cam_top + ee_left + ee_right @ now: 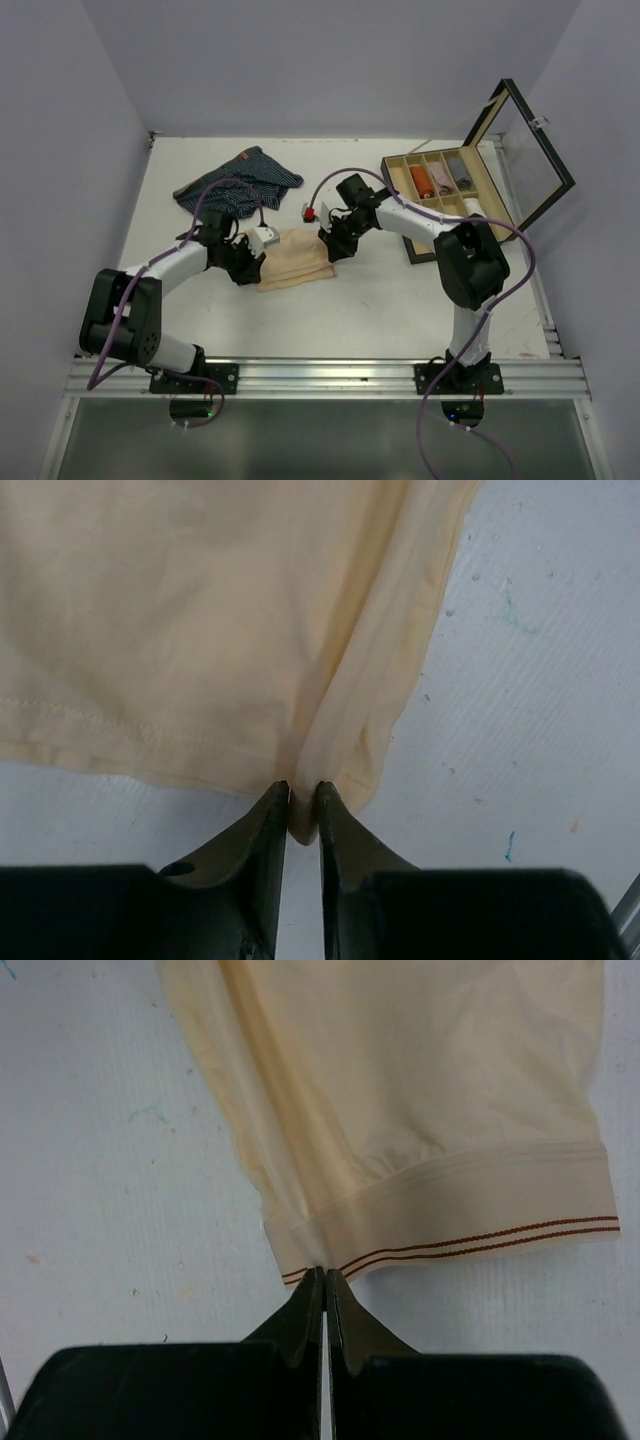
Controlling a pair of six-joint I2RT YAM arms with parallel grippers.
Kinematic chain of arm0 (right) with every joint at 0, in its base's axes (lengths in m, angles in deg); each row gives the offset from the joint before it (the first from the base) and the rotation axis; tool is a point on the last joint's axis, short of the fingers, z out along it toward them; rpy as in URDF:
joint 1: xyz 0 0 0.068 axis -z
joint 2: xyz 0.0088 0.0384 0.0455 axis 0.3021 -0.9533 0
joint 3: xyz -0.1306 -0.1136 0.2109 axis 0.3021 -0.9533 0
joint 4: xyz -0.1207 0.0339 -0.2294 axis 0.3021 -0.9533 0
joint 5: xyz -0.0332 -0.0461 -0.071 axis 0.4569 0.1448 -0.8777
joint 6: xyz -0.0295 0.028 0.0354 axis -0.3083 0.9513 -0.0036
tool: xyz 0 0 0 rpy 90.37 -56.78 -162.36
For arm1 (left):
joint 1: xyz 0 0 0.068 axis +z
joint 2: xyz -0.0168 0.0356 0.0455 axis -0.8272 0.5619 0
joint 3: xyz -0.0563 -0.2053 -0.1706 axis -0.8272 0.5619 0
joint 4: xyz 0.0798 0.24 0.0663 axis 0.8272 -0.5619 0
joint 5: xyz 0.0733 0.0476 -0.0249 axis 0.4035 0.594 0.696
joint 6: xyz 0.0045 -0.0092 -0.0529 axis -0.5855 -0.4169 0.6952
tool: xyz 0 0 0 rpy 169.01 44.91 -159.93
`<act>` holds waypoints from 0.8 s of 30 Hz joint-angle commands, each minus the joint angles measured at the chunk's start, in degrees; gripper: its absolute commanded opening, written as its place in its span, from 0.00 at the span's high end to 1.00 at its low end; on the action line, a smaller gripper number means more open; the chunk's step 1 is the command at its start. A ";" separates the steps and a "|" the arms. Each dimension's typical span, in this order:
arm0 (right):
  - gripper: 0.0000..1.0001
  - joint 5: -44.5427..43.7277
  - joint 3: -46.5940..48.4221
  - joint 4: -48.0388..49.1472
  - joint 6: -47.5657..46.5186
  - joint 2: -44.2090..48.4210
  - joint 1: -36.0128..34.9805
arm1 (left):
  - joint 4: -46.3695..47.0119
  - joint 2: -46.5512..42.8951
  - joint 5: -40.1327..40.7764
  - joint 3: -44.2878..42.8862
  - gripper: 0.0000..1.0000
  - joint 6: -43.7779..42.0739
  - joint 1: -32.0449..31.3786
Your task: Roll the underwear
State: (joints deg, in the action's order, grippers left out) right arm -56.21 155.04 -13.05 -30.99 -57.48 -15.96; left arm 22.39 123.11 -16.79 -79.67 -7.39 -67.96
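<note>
Rail: an aluminium rail (320, 375) is running along the near edge, carrying both arm bases.
Left arm: is reaching forward and to the right, low over the white table (400, 310), with a purple cable (205, 200) looping above it.
Navy underwear (240, 180): is lying crumpled at the back left, thin pale stripes showing. It is sitting just behind the left arm, with neither gripper touching it.
Left gripper (303, 792): the fingers are standing a narrow gap apart and pinching a fold at the left edge of the cloth. Creases are running into the tips.
Beige underwear (295, 260): is lying flat at mid-table between the two grippers, folded lengthwise.
Markings: two thin brown stripes are running along the waistband (480, 1215). No lettering is showing on it in the wrist views.
Table marks: a faint teal mark (510, 610) is showing just beside the cloth.
Right gripper (324, 1275): the fingers are pressing together on a fold of the waistband, a little in from its corner.
Right arm: is bending back left from its base and crossing in front of the box.
Wooden box (392, 172): is sitting at the back right. Its rear compartments are holding rolled cloths (440, 178) in orange, pinkish and grey.
Glass lid (530, 150): is standing open, tilted to the right.
</note>
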 commanded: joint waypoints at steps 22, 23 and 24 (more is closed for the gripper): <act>0.69 2.76 -1.88 -3.36 14.29 2.49 2.25 | -5.97 -0.32 -7.23 -11.33 0.52 -5.19 1.24; 0.69 2.50 -1.61 -3.54 15.43 1.70 2.25 | -5.88 -0.58 -7.49 -10.28 0.51 -6.15 1.07; 0.68 2.76 -1.70 -3.37 17.53 1.25 2.25 | -6.23 -0.84 -7.58 -9.75 0.51 -8.51 0.72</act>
State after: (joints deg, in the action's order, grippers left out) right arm -54.07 153.77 -17.64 -20.43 -54.62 -13.71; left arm 14.19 123.30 -23.17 -90.25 -12.38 -67.10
